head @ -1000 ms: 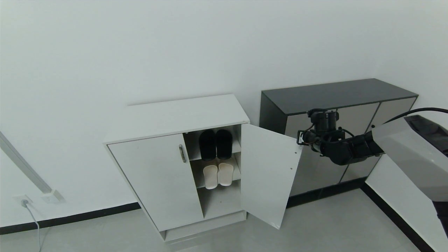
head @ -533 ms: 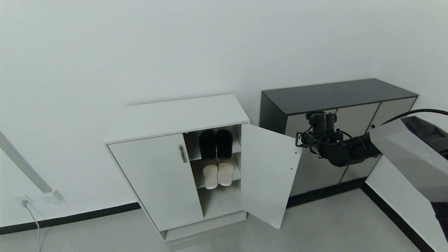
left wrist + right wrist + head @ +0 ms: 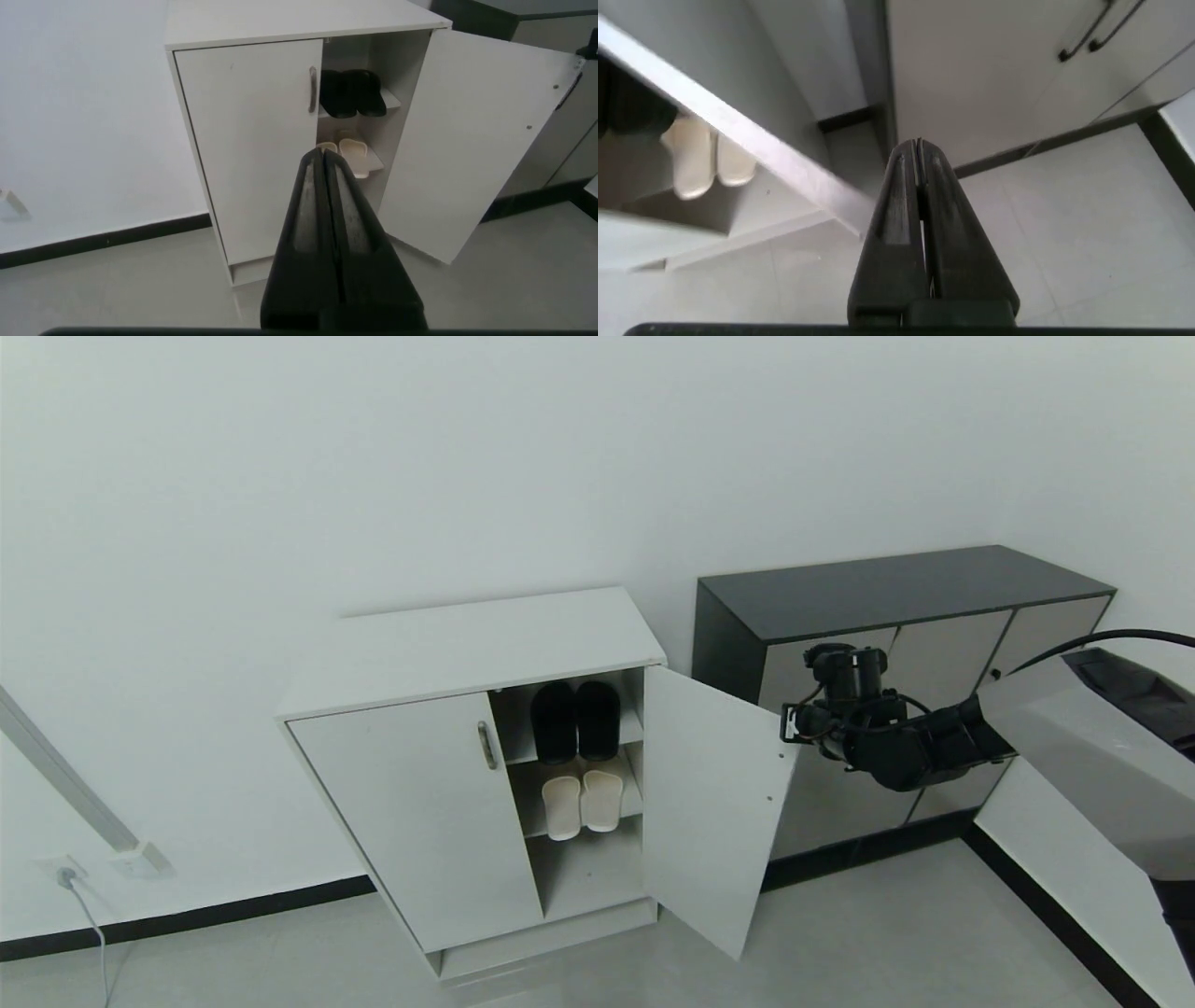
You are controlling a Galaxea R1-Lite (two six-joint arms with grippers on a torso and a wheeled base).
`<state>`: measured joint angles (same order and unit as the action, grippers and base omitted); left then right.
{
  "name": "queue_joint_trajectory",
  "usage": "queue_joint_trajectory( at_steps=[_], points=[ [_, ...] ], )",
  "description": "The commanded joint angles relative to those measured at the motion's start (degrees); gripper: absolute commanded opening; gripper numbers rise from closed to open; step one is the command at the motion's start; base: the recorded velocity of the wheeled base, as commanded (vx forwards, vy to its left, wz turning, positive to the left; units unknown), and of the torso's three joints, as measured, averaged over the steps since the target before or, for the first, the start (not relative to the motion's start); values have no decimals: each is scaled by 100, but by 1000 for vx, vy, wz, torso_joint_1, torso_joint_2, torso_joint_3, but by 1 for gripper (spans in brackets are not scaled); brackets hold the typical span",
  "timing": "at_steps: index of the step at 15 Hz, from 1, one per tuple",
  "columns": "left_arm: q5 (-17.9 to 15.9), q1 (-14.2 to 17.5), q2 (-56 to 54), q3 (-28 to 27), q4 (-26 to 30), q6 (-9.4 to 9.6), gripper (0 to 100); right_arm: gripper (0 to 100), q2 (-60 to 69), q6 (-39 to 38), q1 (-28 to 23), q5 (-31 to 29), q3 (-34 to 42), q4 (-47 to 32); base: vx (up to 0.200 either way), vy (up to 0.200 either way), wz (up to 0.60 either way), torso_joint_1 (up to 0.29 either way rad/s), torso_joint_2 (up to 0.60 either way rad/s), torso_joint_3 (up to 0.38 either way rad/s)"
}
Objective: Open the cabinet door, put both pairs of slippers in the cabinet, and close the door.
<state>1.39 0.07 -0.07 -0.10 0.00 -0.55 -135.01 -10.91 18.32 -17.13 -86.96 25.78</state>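
Two black slippers (image 3: 555, 723), two cream slippers (image 3: 562, 807), two cabinets (image 3: 467, 644)

A: Where is the cabinet (image 3: 467, 644)?
B: Centre of the head view, against the wall (image 3: 373, 476). Its open door (image 3: 709, 803) stands out to the right.
A: And inside?
B: The upper slippers (image 3: 576, 721) are on the top shelf (image 3: 630, 730), the lower slippers (image 3: 583, 805) on the shelf below (image 3: 634, 800).
A: Further right?
B: The right gripper (image 3: 789, 723) is at the door's free edge, with a sideboard (image 3: 887, 583) behind it.

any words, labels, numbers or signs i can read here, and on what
None readable. The white cabinet, its door, the black slippers, the white slippers, the dark cabinet and the wall socket show no print.
A pale patch on the right gripper is too small to read.
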Motion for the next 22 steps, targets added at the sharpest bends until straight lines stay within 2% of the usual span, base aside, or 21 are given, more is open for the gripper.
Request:
queue_joint_trajectory(
  at_steps=[1, 7, 11, 18, 22],
  points=[
    [2, 1, 7, 1, 0, 2, 0, 0, 317, 1, 286, -1, 390, 6, 0, 0, 0, 0, 0, 0],
    [2, 1, 7, 1, 0, -7, 0, 0, 906, -8, 1103, -10, 1269, 76, 0, 0, 0, 0, 0, 0],
    [2, 1, 7, 1, 0, -7, 0, 0, 1082, 186, 1138, 25, 1752, 551, 0, 0, 0, 0, 0, 0],
    [-7, 1, 7, 1, 0, -7, 0, 0, 1592, 309, 1402, 192, 2227, 902, 0, 0, 0, 0, 0, 0],
    [-7, 1, 7, 1, 0, -7, 0, 0, 1741, 300, 1692, 192, 2438, 999, 0, 0, 600, 5, 1, 2]
  ],
)
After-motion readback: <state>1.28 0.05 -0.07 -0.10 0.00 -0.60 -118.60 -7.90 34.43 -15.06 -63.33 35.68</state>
